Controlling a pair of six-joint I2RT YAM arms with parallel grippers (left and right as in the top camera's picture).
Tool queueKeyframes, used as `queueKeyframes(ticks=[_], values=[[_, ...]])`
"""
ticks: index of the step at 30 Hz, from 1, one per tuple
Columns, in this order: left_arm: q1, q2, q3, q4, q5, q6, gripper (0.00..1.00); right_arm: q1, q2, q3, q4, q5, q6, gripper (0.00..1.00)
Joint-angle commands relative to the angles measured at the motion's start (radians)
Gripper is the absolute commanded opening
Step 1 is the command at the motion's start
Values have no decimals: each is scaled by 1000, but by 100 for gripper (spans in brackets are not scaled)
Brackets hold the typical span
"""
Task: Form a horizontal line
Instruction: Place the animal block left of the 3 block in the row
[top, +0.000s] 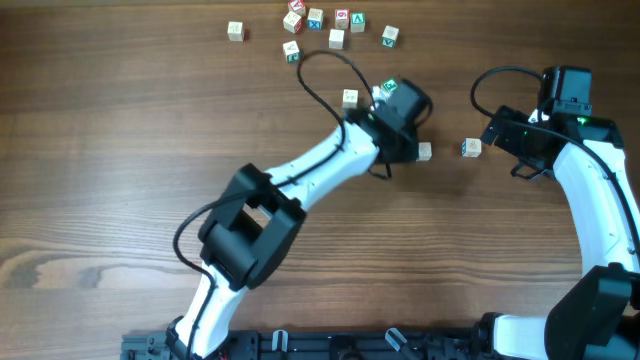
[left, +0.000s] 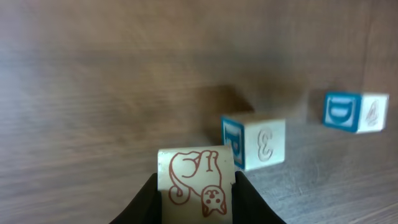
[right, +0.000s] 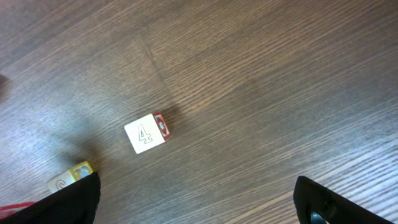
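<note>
A cat-marked cube (left: 196, 180) is pinched by two opposite flat sides between the left fingers (left: 144, 205), which are closed narrowly onto it. As a small wooden block it is judged light, stiff and sturdy but smooth-faced, so a square hold on flat sides is advised, never on corners. Just beyond the fingers, a cube marked 3 (left: 260, 142) rests on the table (left: 93, 93). Farther right, a blue-faced cube (left: 356, 111) lies apart from it. No horizontal line is formed yet. The right fingers (right: 339, 202) are spread wide and empty above a cube marked 4 (right: 146, 134).
</note>
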Motion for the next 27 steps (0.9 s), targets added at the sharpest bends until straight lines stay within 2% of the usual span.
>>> queueKeyframes(ticks=[1,6,14,27], values=[[-16,7,-55,22,-56,-89,14,-5,6,5,-2,26,14,100],[-20,7,-80,37,-112,-88,15,-5,6,5,-5,26,14,100],[-21,60,-81,145,-130,-88,24,-5,6,5,-10,26,14,100],[-57,111,-81,212,-119,-83,19,-5,6,5,-13,26,11,100]])
